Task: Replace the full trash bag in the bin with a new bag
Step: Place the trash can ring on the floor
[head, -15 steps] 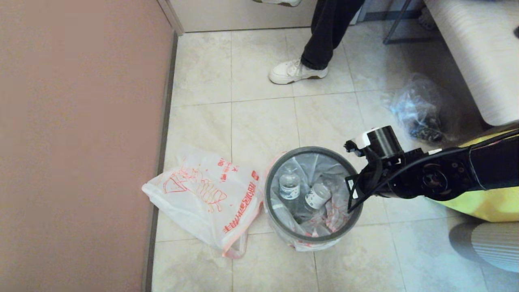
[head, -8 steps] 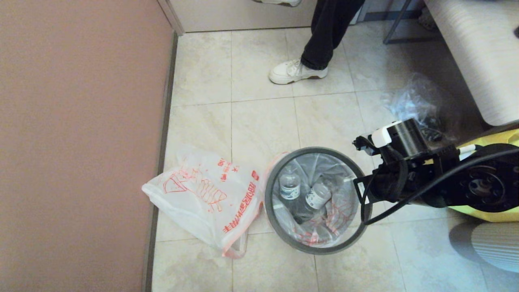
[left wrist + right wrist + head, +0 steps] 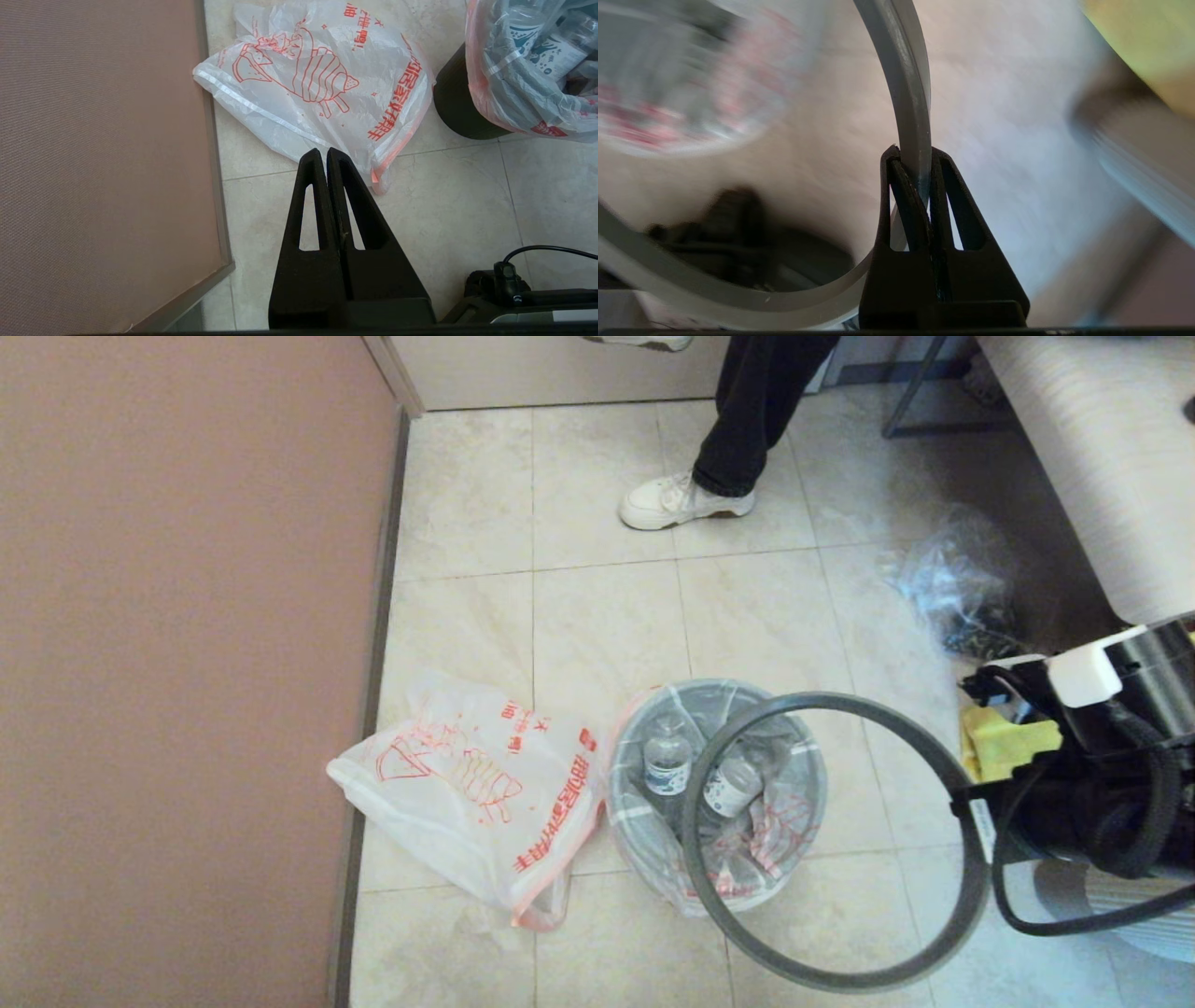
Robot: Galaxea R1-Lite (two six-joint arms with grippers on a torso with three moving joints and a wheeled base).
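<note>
My right gripper [image 3: 916, 161] pinches the dark grey ring rim [image 3: 943, 784], held clear of the bin [image 3: 624, 821] to its left, where the full trash bag [image 3: 747, 821] sits exposed; left gripper [image 3: 322, 156] pressed together, parked.

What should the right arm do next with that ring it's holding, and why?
Probably carry the ring clear to the side and set it on the floor. The right gripper is shut on it, and it hangs lifted off the bin, overlapping the opening in the head view. The full bag with its bottles is uncovered but needs a clear path out.
</note>
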